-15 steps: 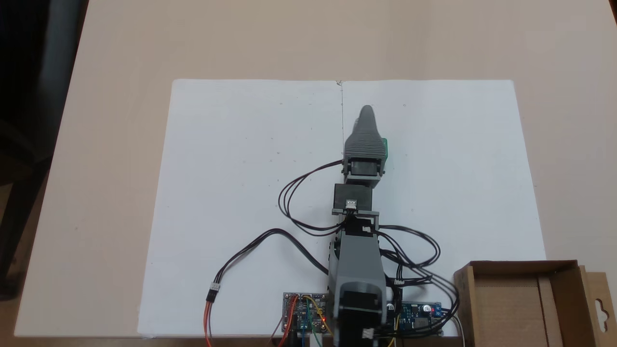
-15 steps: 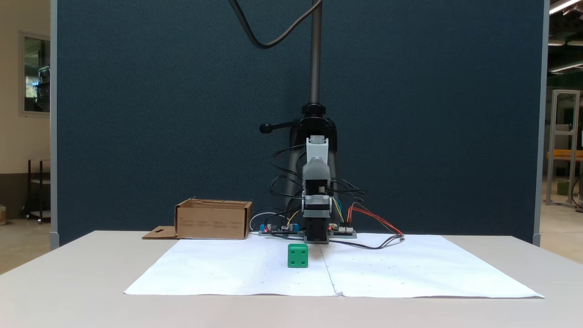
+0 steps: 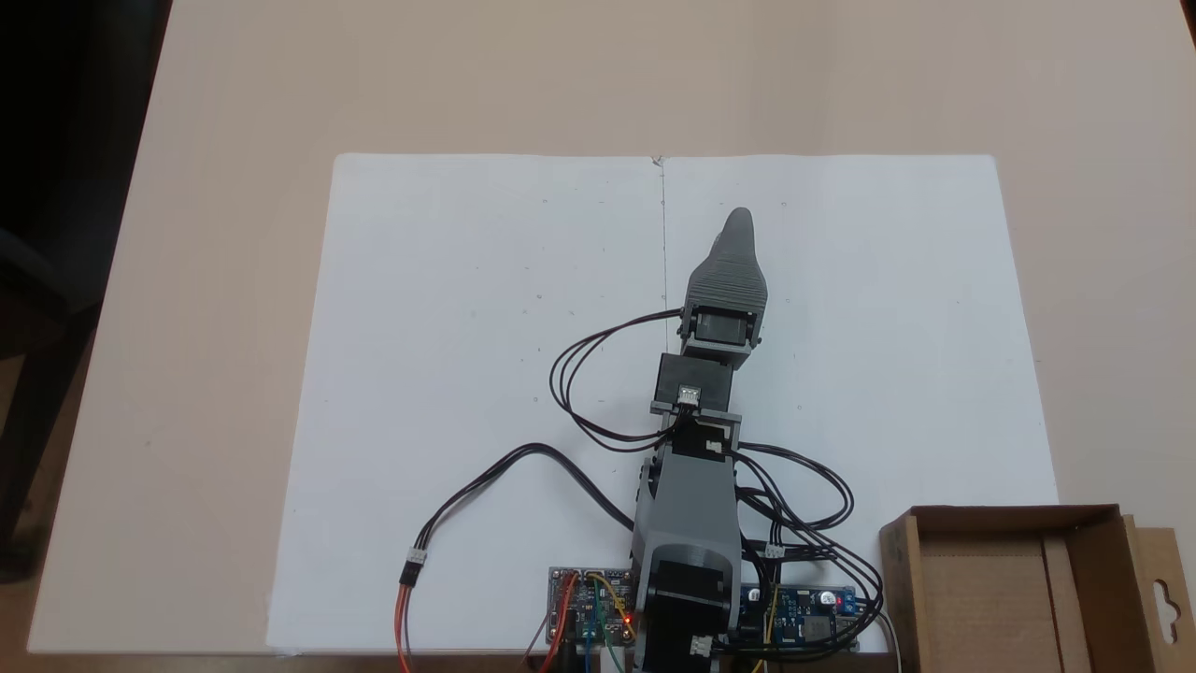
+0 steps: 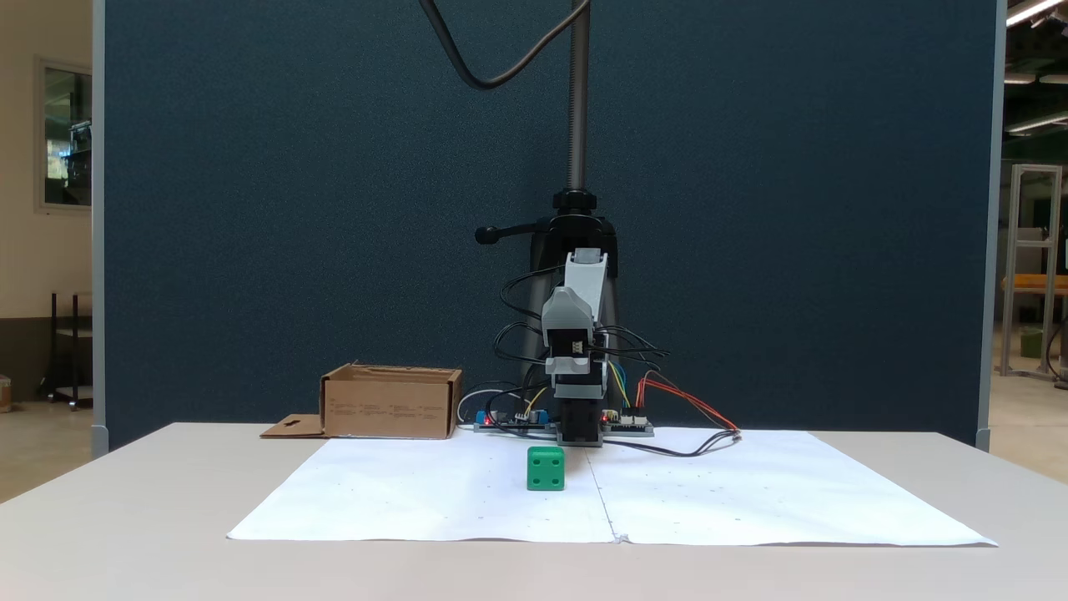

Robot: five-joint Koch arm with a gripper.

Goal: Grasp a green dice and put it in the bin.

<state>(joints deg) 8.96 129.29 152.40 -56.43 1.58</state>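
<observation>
- Arm reaches out from its base at the near edge of the white paper, as seen from above; it angles slightly to the right in that view.
- Gripper: from above, 1 grey tapered tip shows, with the jaws stacked one behind the other. Cannot tell whether they are spread or pressed together.
- From the front, the gripper sits raised above the paper, tilted a little toward the left of that view.
- Dice rests on the paper, just left of the centre seam in the front view, in front of the arm base. Nothing touches it. 4 pips on the face toward the camera.
- From above, the dice is hidden under the gripper body.
- Bin stands at the lower right corner from above, beside the paper's edge and close to the circuit boards. It is open-topped, and the part of its inside in frame holds nothing. Its hang-hole tab lies on the outer side.
- In the front view, the bin sits at back left, well apart from the dice.
- Black cables loop on both sides of the arm.
</observation>
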